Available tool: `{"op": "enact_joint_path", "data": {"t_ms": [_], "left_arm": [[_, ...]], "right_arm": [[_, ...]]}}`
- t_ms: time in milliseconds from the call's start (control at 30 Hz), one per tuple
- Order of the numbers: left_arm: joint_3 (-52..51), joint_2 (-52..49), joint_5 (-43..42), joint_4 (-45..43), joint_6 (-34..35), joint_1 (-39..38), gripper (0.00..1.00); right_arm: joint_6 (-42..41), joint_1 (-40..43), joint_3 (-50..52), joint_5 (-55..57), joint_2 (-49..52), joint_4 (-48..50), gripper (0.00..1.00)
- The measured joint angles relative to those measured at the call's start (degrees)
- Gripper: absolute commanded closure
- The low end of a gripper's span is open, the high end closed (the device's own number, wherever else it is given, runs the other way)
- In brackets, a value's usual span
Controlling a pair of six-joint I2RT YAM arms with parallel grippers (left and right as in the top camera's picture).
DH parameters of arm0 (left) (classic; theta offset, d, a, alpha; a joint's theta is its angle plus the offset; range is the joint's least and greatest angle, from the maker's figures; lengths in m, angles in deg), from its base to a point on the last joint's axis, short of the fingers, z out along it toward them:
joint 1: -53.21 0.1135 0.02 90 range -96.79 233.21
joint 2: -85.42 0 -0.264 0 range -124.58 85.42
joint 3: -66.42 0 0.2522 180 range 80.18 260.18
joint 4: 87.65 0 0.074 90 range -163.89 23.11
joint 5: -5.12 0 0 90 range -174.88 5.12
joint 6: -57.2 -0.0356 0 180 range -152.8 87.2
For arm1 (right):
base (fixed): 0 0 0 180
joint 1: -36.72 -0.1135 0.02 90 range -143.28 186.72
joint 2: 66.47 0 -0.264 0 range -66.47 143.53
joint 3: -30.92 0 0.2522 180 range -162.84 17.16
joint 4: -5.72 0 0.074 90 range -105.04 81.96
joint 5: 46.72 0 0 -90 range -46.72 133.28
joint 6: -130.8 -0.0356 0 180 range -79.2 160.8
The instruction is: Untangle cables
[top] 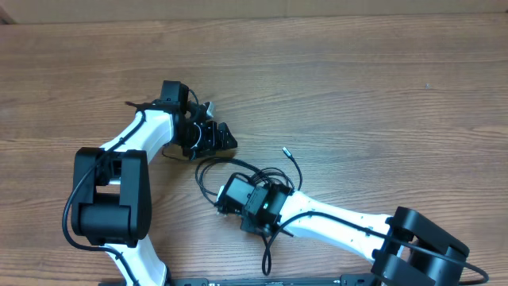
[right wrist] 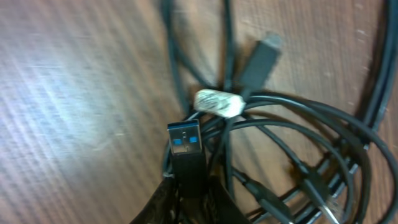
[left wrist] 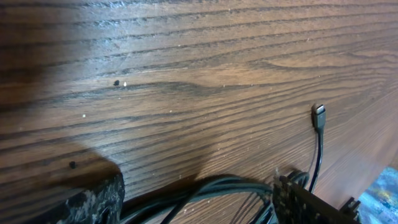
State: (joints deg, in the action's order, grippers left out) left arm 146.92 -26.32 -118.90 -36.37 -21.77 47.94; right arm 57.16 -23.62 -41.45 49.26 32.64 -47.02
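While the cables (left wrist: 230, 182) lie looped on the wooden worktop (top: 357, 79), the right tool (right wrist: 188, 202) is clamped on 1 blue-cored USB plug (right wrist: 185, 146) of the bundle. The left tool (top: 222, 139) stands just beside the cables, its jaws wide apart.

Two arms (top: 151, 135) (top: 333, 218), perhaps two cables (right wrist: 186, 155)
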Motion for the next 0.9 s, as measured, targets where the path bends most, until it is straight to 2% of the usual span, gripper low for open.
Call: {"op": "enact_joint_path", "data": {"t_ms": [133,367,433,500,900], "left_arm": [[0.02,0.0,0.02,0.0,0.0,0.0,0.21],[0.02,0.0,0.0,0.02,0.0,0.0,0.21],[0.02,0.0,0.0,0.02,0.0,0.0,0.21],[0.02,0.0,0.0,0.02,0.0,0.0,0.21],[0.02,0.0,0.0,0.02,0.0,0.0,0.21]], "right_arm": [[-0.28,3.8,0.0,-0.02,0.0,0.37,0.82],[-1.18,8.98,0.02,-4.11,0.0,-0.48,0.79],[-1.27,9.09,0.02,-4.57,0.02,-0.28,0.63],[-0.94,9.09,0.0,-4.85,0.22,0.0,0.57],[-3.1,9.44,0.02,-5.4,1.25,0.48,0.57]]}}
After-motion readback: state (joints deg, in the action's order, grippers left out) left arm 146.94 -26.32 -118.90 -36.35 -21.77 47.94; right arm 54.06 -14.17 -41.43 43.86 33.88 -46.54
